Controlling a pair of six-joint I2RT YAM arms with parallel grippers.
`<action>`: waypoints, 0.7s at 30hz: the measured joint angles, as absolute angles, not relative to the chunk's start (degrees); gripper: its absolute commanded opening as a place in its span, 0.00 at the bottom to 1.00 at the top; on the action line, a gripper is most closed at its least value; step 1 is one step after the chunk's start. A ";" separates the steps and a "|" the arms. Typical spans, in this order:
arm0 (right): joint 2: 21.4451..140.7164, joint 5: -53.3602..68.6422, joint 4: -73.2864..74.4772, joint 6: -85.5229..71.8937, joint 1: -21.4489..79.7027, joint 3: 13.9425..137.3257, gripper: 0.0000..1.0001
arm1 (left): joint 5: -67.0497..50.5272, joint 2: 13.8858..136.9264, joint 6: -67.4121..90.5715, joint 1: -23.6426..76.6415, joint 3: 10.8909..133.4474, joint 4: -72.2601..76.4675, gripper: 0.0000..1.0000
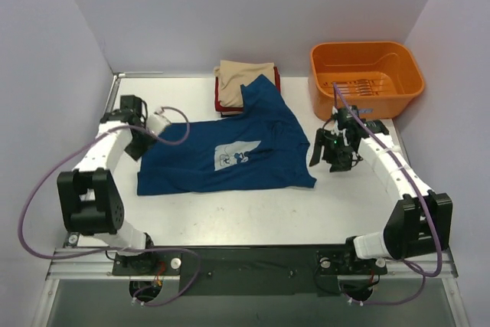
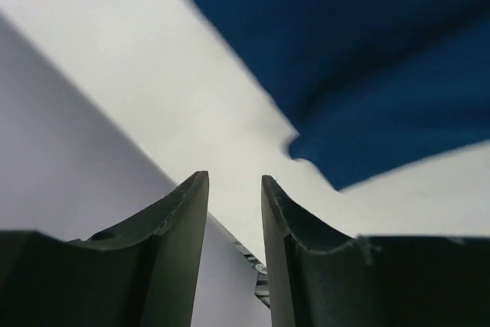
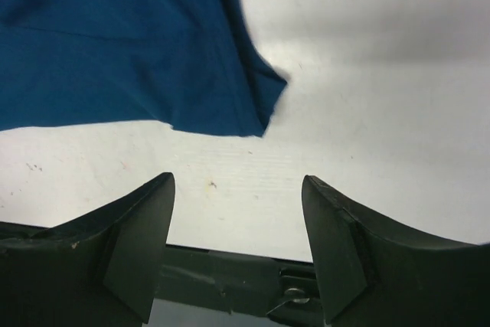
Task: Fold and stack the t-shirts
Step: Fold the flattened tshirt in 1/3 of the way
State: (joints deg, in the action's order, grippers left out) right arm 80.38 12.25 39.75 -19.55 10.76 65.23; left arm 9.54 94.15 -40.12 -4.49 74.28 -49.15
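Blue t-shirt: I see it lying opened out across the middle of the top view, with the pale chest print facing up. One flap runs toward upper centre and seems to overlap the foot of the pile.
Pile: at upper centre, a beige shirt lies folded on top of a red shirt, with a dark edge showing beneath them.
Done: by my reading, those shirts are folded and stacked.
Left to do: the blue one shows no finished fold. I judge it needs folding down to a square and then setting on the pile.
Left gripper: at the shirt's left edge, middle left of the top view. Its jaws stand a narrow gap apart with nothing between them, and the cloth is ahead at upper right.
Right gripper: just right of the shirt, with the jaws spread wide and empty. A cloth corner lies just ahead of it.
Surface: a white matte table, with a few small specks in the right wrist view.
Room: pale lilac-grey walls on three sides. An orange tub sits at upper right, apart from the shirts.
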 measured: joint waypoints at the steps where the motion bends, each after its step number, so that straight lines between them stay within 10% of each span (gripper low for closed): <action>1: 79.46 13.76 38.89 -19.94 9.17 62.02 0.62 | 8.49 91.09 -41.98 -2.81 70.30 -49.30 0.57; 5: 78.22 18.96 34.94 -21.71 4.29 52.25 0.61 | 5.21 80.03 -50.30 6.44 55.48 -49.41 0.74; 16: 86.04 26.61 21.69 -25.54 3.38 45.63 0.57 | 6.22 85.56 -57.52 7.14 46.09 -37.43 0.75; 18: 88.14 26.96 20.47 -25.69 3.05 44.69 0.46 | 6.92 86.21 -57.71 7.20 45.60 -35.73 0.61; 21: 89.89 28.64 19.49 -26.06 2.94 44.16 0.15 | 7.86 86.26 -57.63 7.18 44.82 -33.50 0.13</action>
State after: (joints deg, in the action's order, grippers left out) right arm 89.89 28.64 19.49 -26.06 2.94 44.16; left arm 7.86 86.26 -57.63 7.18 44.82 -33.50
